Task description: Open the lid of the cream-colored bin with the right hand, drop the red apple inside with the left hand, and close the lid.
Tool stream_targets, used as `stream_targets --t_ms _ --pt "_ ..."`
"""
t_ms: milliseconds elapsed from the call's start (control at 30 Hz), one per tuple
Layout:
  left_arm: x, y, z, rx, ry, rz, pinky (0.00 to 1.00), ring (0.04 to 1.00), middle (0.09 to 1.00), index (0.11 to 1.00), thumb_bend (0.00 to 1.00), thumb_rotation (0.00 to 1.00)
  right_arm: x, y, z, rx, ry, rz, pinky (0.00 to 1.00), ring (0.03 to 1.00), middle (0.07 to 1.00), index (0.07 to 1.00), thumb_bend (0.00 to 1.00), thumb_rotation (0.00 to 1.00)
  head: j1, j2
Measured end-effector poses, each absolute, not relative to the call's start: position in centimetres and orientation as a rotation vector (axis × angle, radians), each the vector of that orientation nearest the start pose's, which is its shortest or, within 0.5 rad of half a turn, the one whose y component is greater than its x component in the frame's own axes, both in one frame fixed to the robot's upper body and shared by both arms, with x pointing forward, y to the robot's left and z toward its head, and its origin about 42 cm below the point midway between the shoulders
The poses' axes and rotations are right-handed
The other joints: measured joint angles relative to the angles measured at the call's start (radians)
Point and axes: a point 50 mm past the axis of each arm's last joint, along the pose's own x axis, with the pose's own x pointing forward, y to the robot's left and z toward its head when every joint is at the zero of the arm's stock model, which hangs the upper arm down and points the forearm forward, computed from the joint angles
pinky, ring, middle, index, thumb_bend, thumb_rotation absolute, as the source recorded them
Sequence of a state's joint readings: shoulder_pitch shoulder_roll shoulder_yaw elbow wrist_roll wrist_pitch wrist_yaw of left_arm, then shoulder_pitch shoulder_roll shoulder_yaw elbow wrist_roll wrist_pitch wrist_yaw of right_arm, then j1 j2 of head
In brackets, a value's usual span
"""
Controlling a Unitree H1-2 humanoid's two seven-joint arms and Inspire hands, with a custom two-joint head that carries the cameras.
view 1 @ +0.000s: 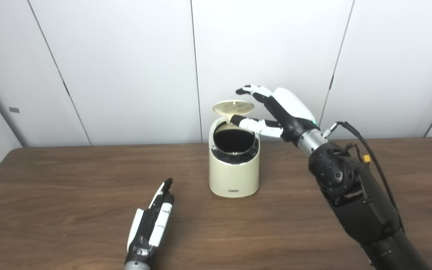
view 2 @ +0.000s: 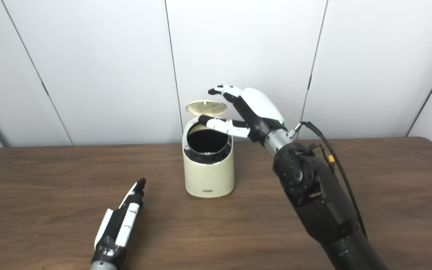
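— Brown wood grain fills the table (view 1: 69, 180) right up to my chest, with white wall panels (view 1: 126, 67) behind it. What do you want to know first?

— Start close. What is your left hand doing?

— My left hand (view 1: 152, 221) lies low over the near part of the table, fingers (view 1: 165, 193) straight and pressed together, pointing away from me towards the bin. It grasps nothing; the hand is clear of the wood.

— And the bin?

— Farther out, near the middle of the table, stands the cream bin (view 1: 234, 176), upright. Its mouth gapes dark and round, and I cannot see anything inside that blackness. No apple shows anywhere in either view, so I cannot tell where it is.

— The lid?

— The lid (view 1: 233, 107) is raised on its hinge at the back of the rim, tipped up so that its ribbed underside shows.

— Your right hand?

— My right hand (view 1: 279, 112) is up beside the bin's right, at lid height. Fingers spread and loose, clasping nothing: the thumb (view 1: 251, 123) reaches in over the rim just under the lid, the other fingertips (view 1: 246, 90) hover above the lid's right edge. Whether they touch it I cannot tell. A black cable (view 1: 373, 161) trails along my forearm.
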State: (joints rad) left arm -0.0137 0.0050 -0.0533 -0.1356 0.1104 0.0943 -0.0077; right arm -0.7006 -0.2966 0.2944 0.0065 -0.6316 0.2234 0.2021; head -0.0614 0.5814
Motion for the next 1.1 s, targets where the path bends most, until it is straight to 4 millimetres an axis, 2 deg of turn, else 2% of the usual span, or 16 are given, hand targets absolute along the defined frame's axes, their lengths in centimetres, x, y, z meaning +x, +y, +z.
stream_targets --t_ms 300,500,767,1100 --pt "29.1 17.7 13.4 0.082 -0.070 -0.068 1.00 0.999 1.000 1.000 0.60 0.95 44.2 -16.9 31.4 -1.106 -0.425 0.265 0.94 1.000 0.958 0.804 0.57 0.88 0.014 0.008" --pt "29.8 16.9 13.6 0.111 -0.078 -0.069 0.99 0.979 0.997 1.000 0.60 0.96 44.0 -16.7 31.5 -1.130 -0.442 0.286 0.94 1.000 0.957 0.801 0.58 0.90 0.021 0.014" --pt "29.8 16.0 13.6 0.106 -0.072 -0.076 1.00 0.984 0.997 1.000 0.60 0.95 42.6 -16.7 33.0 -1.164 -0.499 0.309 0.96 1.000 0.962 0.811 0.57 0.90 0.028 0.023" --pt "29.8 15.7 13.7 0.101 -0.069 -0.076 1.00 0.975 0.994 1.000 0.60 0.93 41.3 -17.5 32.8 -1.245 -0.498 0.351 0.98 1.000 0.939 0.804 0.59 0.90 0.032 0.028"
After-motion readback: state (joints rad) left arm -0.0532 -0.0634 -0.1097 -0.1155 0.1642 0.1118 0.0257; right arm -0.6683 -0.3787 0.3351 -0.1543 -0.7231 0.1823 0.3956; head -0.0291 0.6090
